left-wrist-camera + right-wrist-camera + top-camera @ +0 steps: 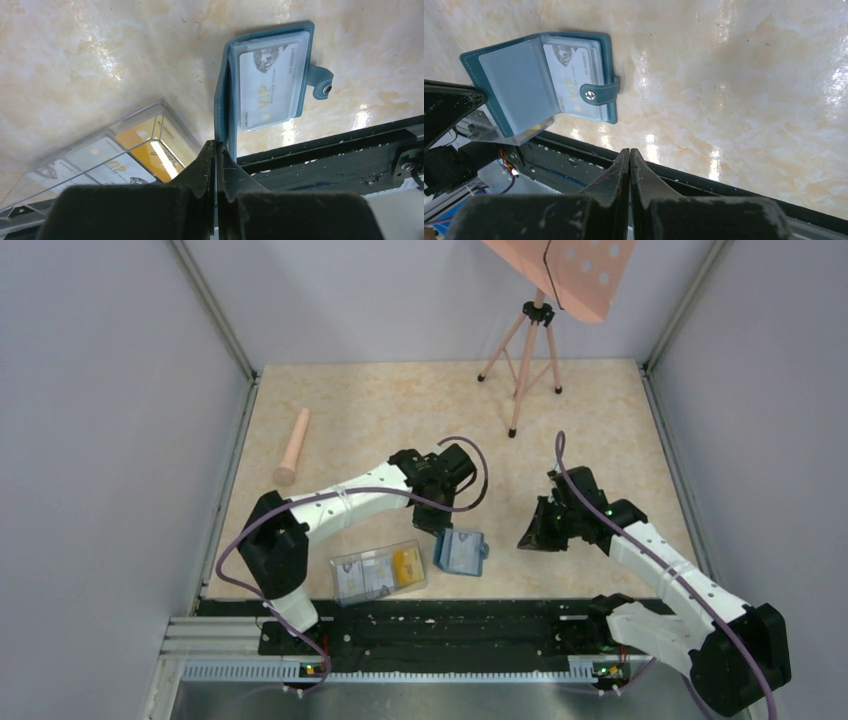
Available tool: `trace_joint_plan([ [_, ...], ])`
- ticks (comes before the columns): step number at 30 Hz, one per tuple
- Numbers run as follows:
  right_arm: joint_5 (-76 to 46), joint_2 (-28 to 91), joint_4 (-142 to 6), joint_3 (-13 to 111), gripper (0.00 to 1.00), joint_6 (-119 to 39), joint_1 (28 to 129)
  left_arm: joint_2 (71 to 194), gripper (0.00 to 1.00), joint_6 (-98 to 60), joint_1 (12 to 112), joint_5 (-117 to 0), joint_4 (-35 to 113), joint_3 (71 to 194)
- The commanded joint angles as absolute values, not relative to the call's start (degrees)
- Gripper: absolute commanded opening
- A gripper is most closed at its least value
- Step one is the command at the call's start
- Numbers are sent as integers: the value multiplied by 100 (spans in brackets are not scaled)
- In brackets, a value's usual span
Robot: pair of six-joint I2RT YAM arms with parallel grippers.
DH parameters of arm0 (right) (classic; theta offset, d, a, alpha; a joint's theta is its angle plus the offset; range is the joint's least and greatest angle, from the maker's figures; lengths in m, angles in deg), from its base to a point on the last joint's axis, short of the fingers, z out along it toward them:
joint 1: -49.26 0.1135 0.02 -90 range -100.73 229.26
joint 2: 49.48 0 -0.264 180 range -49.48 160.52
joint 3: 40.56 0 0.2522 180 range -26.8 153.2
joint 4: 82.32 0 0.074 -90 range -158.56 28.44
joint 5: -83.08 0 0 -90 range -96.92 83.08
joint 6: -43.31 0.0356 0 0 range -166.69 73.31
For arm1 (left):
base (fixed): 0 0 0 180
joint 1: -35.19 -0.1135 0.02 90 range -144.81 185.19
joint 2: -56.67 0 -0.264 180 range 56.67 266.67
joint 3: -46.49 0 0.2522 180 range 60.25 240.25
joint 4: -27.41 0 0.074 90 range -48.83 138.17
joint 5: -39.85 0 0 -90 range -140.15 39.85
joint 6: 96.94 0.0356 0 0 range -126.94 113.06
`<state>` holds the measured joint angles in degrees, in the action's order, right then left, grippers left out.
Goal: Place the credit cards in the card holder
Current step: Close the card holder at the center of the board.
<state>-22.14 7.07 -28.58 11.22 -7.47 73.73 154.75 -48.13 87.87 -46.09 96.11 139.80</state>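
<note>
The left end effector (216,149) is clamped on the raised teal cover of the card holder (460,552), apparently propping it open so the clear pockets are exposed. One pale VIP card (267,85) sits in a pocket. The holder lies on the table (100,50) near the clear plastic box (75,170), which holds more credit cards (147,147). The right end effector (629,159) hangs closed and empty, well apart.
</note>
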Motion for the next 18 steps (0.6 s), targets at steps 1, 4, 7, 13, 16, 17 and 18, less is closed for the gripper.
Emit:
trace_joint_plan([
  [1, -2375, 546, -3068, 1225, 0, -622, 7363, 15656, 0, -4621, 8838, -4646, 9998, 14193],
  [4, -2552, 570, -3097, 1181, 0, -764, 7361, 16074, 0, -4820, 8989, -4769, 9998, 14229],
  [7, -2770, 622, -3069, 1149, 0, -969, 7369, 16434, 0, -5143, 9228, -4716, 10154, 14439],
  [13, -3287, 702, -3042, 1125, 0, -1158, 7362, 16772, 0, -5969, 9586, -4783, 10293, 14625],
  [16, -3404, 650, -3067, 1070, 0, -1167, 7366, 16805, 0, -6270, 9698, -4571, 10474, 14790],
  [17, -3418, 643, -3075, 1047, 0, -1188, 7369, 16797, 0, -6353, 9719, -4462, 10583, 14822],
  [18, -3443, 642, -3092, 1002, 0, -1234, 7362, 16745, 0, -6439, 9732, -4328, 10677, 14845],
])
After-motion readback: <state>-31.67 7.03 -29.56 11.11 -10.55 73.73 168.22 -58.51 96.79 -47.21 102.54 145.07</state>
